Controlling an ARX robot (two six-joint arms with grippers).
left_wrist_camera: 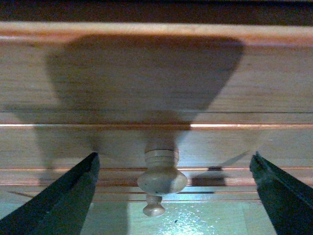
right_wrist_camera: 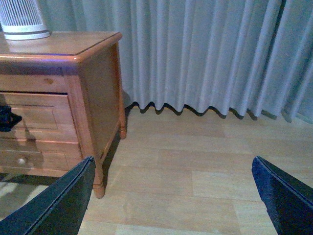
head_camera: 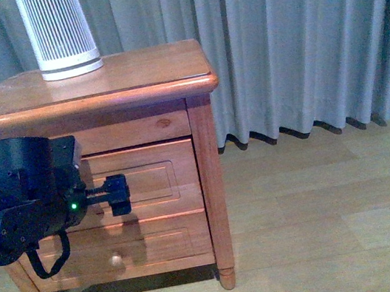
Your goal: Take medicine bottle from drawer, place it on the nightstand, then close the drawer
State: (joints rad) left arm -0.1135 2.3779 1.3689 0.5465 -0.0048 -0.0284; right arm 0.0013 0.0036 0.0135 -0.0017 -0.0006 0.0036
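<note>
Facing you in the front view, the nightstand [head_camera: 130, 70] has its upper drawer [head_camera: 147, 173] shut, so no camera shows the medicine bottle. Your left gripper [head_camera: 118, 194] sits at the drawer front. Only its wrist view shows the fingers [left_wrist_camera: 73, 196] spread wide either side of the knob [left_wrist_camera: 161, 178], not touching it. Your right gripper [right_wrist_camera: 172, 161], seen only by its own camera, hangs open, well apart from the nightstand.

Left arm [head_camera: 24, 197]: matte black, rounded joint housings, one small green light [head_camera: 75, 206] (lit), a looping black cable [head_camera: 67, 247]; left fingers [left_wrist_camera: 63, 200] dark, tapered.
</note>
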